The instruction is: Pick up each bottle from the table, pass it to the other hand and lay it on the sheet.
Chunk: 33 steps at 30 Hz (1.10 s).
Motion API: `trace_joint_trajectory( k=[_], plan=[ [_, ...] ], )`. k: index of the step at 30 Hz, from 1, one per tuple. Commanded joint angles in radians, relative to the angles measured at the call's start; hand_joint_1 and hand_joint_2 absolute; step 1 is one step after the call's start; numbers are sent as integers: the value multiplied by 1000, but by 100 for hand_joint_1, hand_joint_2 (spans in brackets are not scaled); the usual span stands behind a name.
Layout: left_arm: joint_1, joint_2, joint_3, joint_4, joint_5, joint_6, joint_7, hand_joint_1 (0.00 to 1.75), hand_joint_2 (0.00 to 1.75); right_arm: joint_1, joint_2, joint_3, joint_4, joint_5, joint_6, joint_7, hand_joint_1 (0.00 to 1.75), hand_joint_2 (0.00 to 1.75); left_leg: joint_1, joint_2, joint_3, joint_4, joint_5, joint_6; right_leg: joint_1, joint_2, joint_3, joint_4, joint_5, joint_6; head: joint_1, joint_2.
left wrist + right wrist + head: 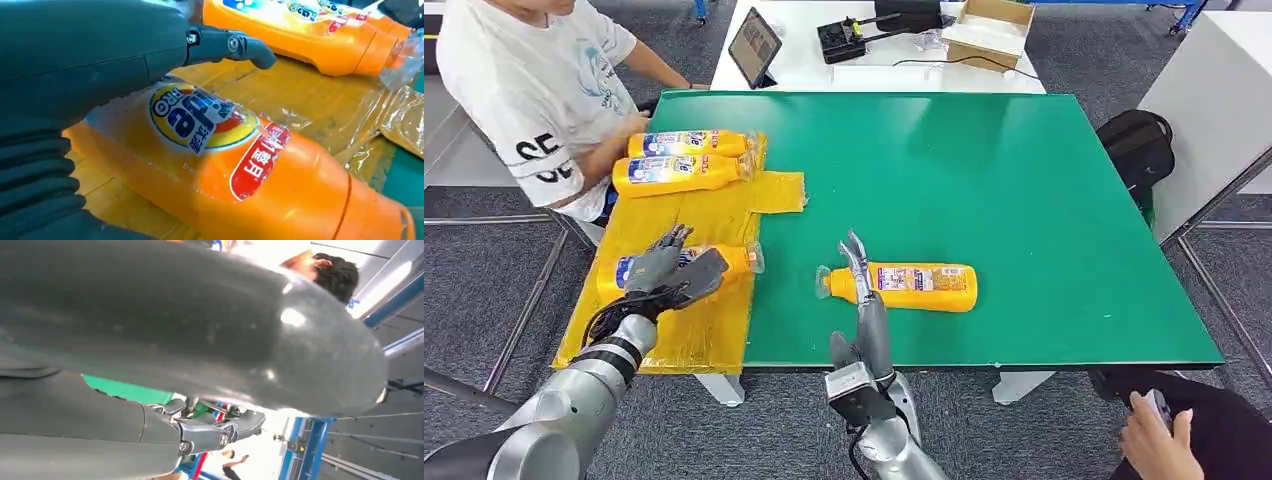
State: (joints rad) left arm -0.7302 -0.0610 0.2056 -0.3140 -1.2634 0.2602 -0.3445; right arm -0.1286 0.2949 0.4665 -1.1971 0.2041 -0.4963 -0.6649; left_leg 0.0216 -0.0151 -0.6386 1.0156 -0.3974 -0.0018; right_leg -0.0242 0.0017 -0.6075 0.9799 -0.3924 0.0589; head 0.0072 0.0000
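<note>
On the yellow sheet (714, 215), at the left side of the green counter (1024, 180), three orange bottles are already laid. Two of them (689, 143) (682, 173) lie side by side at the far end of the sheet, well beyond the left hand's fingers (674, 240), next to a seated person (534, 90). The third bottle (734, 262) lies on the near part of the sheet, directly under the left hand (669, 272). In the left wrist view this bottle (240, 175) is seen resting on the sheet just below the hand (90, 55), whose fingers are spread above it and not closed round it; whether they touch the label cannot be told. This bottle is judged to be set down, or just about released.

Further right, one bottle (909, 286) is left on the bare counter, off the sheet, lying on its side. The right hand (860, 275) is raised at its cap end, the fingers extended and apart, with nothing held; the fingertips are well above the neck, and do not touch it. In the right wrist view the hand (200, 325) shows no bottle within it.

So three bottles are judged placed, and one remains to be picked up, passed across and laid down.
</note>
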Motion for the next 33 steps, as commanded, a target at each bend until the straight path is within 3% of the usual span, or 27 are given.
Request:
trace_joint_trajectory(
  k=[1, 8, 11, 12, 13, 16, 17, 18, 20, 27, 33],
  plan=[
    [29, -15, 77, 47, 37, -11, -15, 0, 0, -34, 0, -37, 88, -2, 6, -33, 0, 0, -1, 3, 4, -2, -1, 1, 0, 2, 3, -2, 0, -2, 0, 0],
    [15, -51, 187, 15, 177, -26, -141, 0, 0, -27, 5, -58, 97, 14, 19, -33, 0, 0, 0, 1, 3, -1, -1, 1, 0, 0, 2, -1, 0, -2, 0, 0],
    [9, -123, 304, -57, 375, 178, -347, 0, 0, -20, 16, -73, 115, 49, 20, -33, 0, 0, 0, 1, 2, -1, -1, 1, 0, -1, 2, -2, 0, -2, 0, 0],
    [31, -150, 269, -152, 477, 207, -354, 0, 0, -22, 17, -76, 131, 70, 19, -33, 0, 0, 0, -1, 1, -1, 0, 1, 1, -2, 1, -1, 0, -1, 0, 0],
    [65, -163, 186, -257, 617, 230, -354, 0, 175, -25, 18, -81, 142, 88, 20, -33, 0, 175, 0, -1, 1, -1, -1, 2, 1, -3, 2, -1, 0, -2, 0, 0],
    [149, -147, -42, -474, 870, 347, -354, 0, 175, -49, 16, -119, 193, 151, 25, -33, 0, 175, 1, 1, -2, 0, -1, 2, 1, -1, -1, -1, 1, -1, 0, 0],
    [211, -143, -95, -644, 844, 438, -354, 0, 175, -65, 6, -137, 207, 186, 15, -27, 0, 175, 0, 3, -2, 0, -1, 2, 1, 0, -2, -1, 2, 0, 0, 0],
    [266, -173, -84, -782, 793, 438, -354, 0, 175, -80, -7, -156, 210, 195, 12, -21, 0, 175, 0, 4, 0, 0, -3, 2, 1, 1, 0, -1, 1, -1, 0, 0],
    [341, -185, -119, -914, 947, 438, -354, 0, 175, -111, -35, -197, 216, 241, -2, 16, 0, 175, 0, 4, -3, 0, -2, 1, 1, 1, -3, -1, 2, 0, 0, 0],
    [427, -152, -207, -957, 1162, 380, -354, 0, 175, -143, -107, -274, 215, 386, -15, 130, 0, 175, 0, 5, -6, 0, -2, 2, 1, 1, -6, -2, 1, 0, 0, 0],
    [434, -155, -211, -958, 1163, 370, -354, 0, 175, -150, -115, -279, 232, 404, -13, 145, 0, 175, 0, 5, -7, 0, -2, 1, 0, 0, -7, -1, 1, 0, 1, 0]
  ],
)
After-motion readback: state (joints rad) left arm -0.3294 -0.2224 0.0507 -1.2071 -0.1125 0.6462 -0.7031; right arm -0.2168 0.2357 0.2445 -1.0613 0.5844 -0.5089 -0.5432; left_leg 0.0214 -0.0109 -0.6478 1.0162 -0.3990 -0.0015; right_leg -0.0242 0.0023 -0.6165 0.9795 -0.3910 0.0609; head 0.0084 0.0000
